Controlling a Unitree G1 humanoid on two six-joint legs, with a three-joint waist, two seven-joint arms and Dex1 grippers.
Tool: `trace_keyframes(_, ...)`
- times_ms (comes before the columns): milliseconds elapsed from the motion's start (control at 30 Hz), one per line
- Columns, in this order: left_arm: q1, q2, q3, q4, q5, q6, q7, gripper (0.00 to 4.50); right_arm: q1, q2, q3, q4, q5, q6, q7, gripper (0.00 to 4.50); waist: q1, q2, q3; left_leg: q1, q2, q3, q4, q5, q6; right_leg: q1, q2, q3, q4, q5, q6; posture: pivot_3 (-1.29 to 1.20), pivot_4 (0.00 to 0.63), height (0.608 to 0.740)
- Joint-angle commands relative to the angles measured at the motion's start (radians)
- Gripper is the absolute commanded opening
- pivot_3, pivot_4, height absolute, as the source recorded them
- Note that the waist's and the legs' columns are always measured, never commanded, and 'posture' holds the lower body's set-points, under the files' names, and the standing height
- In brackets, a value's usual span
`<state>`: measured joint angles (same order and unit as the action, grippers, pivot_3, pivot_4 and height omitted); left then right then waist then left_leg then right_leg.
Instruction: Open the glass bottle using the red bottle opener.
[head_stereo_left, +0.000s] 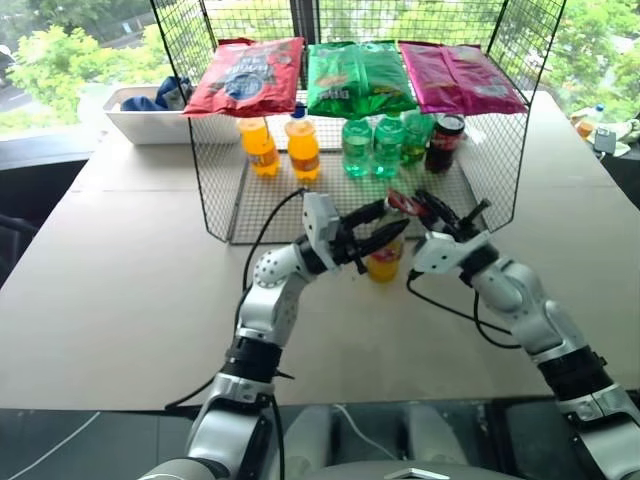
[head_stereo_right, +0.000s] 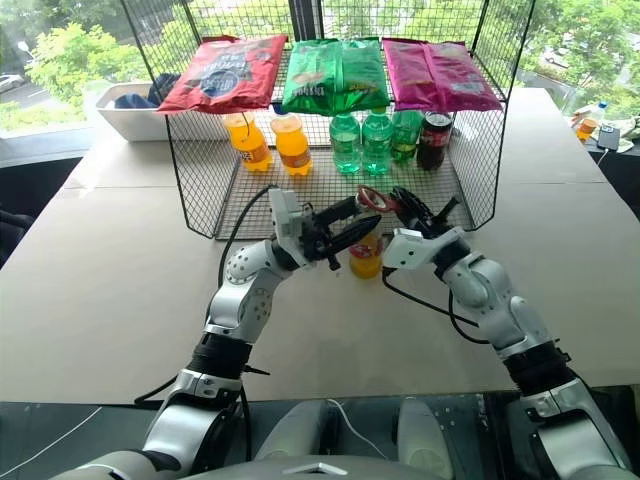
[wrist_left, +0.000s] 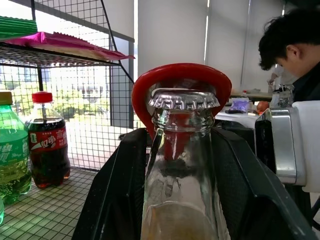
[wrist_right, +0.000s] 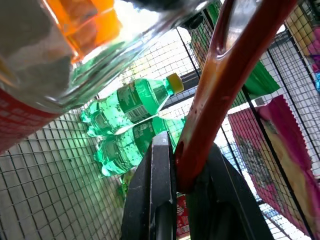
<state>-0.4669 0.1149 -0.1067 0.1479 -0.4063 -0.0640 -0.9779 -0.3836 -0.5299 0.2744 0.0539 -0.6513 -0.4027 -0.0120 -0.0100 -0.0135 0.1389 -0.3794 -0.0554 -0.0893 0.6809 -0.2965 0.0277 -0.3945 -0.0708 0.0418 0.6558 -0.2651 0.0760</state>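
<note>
From the head camera, the glass bottle (head_stereo_left: 385, 262) stands on the table (head_stereo_left: 120, 290) just in front of the wire rack (head_stereo_left: 215, 190). The left gripper (head_stereo_left: 385, 226) clasps the bottle's neck, and the right gripper (head_stereo_left: 425, 208) pinches the red bottle opener (head_stereo_left: 401, 201) at its top.

In the left wrist view, black fingers (wrist_left: 117, 195) flank the neck; the opener's red loop sits over the crown cap (wrist_left: 183, 99).

In the right wrist view, the fingers (wrist_right: 159, 190) press on the opener's handle.

bright daylight from windows behind; wrist views backlit, near glass blurred.
</note>
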Motion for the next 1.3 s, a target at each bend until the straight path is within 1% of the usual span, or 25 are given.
trace_keyframes(33,-0.001,-0.013,-0.029,-0.007,0.011,0.019,0.010,1.82,-0.016,-0.014,0.036,0.001,-0.095,-0.082,-0.061,0.00,-0.001,0.000,0.000,0.000,0.000,0.000,0.000,0.000,0.000,0.000,0.000,0.000,0.000,0.000,0.000,0.00,0.150,0.740)
trace_keyframes(200,0.001,-0.015,-0.029,-0.009,0.010,0.020,0.011,1.82,-0.020,-0.024,0.034,0.021,-0.089,-0.110,-0.058,0.00,-0.001,0.000,0.000,0.000,0.000,0.000,0.000,0.000,0.000,0.000,0.000,0.000,0.000,0.000,0.000,0.00,0.150,0.740)
trace_keyframes(300,0.000,-0.016,-0.029,-0.007,0.011,0.021,0.012,1.82,-0.032,-0.051,0.026,0.014,-0.104,-0.120,-0.045,0.00,0.000,0.000,0.000,0.000,0.000,0.000,0.000,0.000,0.000,0.000,0.000,0.000,0.000,0.000,0.000,0.00,0.150,0.740)
trace_keyframes(433,0.000,-0.017,-0.029,-0.007,0.013,0.021,0.013,1.82,-0.062,-0.116,-0.006,0.011,-0.100,-0.145,-0.030,0.00,0.000,0.000,0.000,0.000,0.000,0.000,0.000,0.000,0.000,0.000,0.000,0.000,0.000,0.000,0.000,0.00,0.150,0.740)
trace_keyframes(567,0.000,-0.018,-0.027,-0.006,0.012,0.021,0.013,1.82,-0.127,-0.191,-0.050,0.024,-0.076,-0.181,-0.013,0.00,0.001,0.000,0.000,-0.001,0.000,0.000,0.000,0.000,0.000,0.000,0.000,0.000,0.000,0.000,0.000,0.00,0.150,0.740)
trace_keyframes(767,-0.001,-0.020,-0.025,0.000,0.012,0.020,0.012,1.82,-0.203,-0.262,-0.103,0.060,-0.054,-0.203,-0.007,0.00,0.001,0.000,0.000,-0.001,0.000,0.000,0.000,0.000,0.000,0.000,0.000,0.000,-0.001,0.000,0.000,0.00,0.150,0.740)
trace_keyframes(933,0.002,-0.018,-0.027,0.000,0.009,0.020,0.014,1.82,-0.212,-0.268,-0.116,0.071,-0.048,-0.215,-0.004,0.00,-0.002,0.000,0.000,-0.001,0.000,0.001,-0.002,0.000,0.000,0.000,0.000,0.001,-0.002,0.000,0.000,0.00,0.150,0.740)
trace_keyframes(1300,0.005,-0.013,-0.026,-0.006,0.003,0.027,0.013,1.82,-0.183,-0.240,-0.159,0.049,-0.021,-0.191,-0.026,0.00,-0.001,0.000,0.000,-0.001,0.000,0.001,-0.002,0.000,0.000,0.000,0.000,0.001,-0.003,0.000,0.000,0.00,0.150,0.740)
